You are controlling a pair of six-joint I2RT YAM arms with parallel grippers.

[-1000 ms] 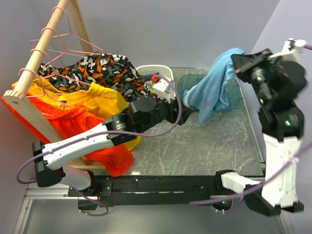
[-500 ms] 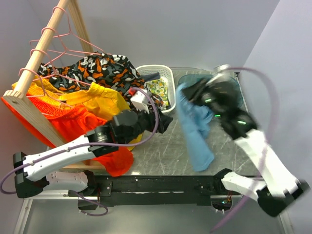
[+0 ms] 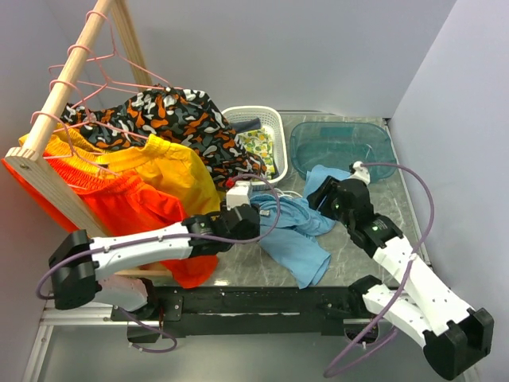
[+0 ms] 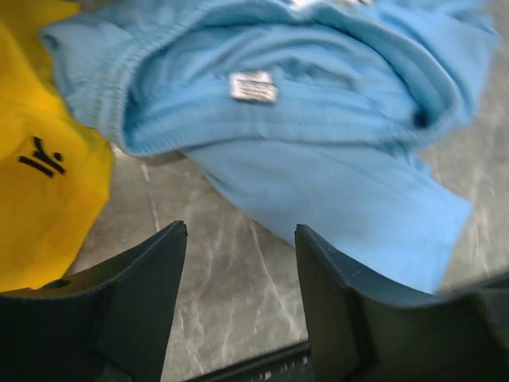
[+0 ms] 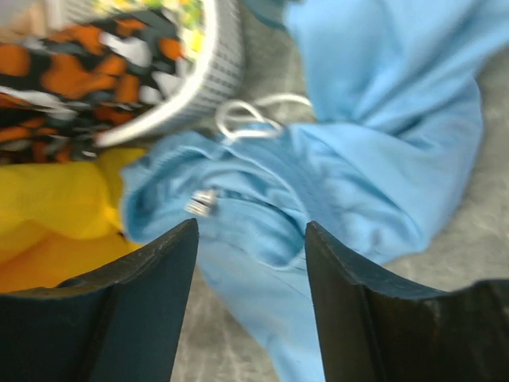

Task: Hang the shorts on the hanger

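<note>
Shorts (image 3: 296,229): crumpled on table (image 3: 342,263), centre of top view.
Tag (image 4: 254,86): small, white, inside waistband; print too blurred to read.
Yellow shorts (image 4: 40,159): black mark, unreadable.
L gripper (image 4: 238,239): jaws apart, empty, at left edge of shorts.
R gripper (image 5: 250,231): jaws apart, empty, over shorts.
Hanger (image 3: 116,48): pink, on rail (image 3: 67,83), upper left.

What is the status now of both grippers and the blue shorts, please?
Left gripper and right gripper open, empty. Blue shorts crumpled on table, not yet hung. Yellow shorts close beside left gripper.
</note>
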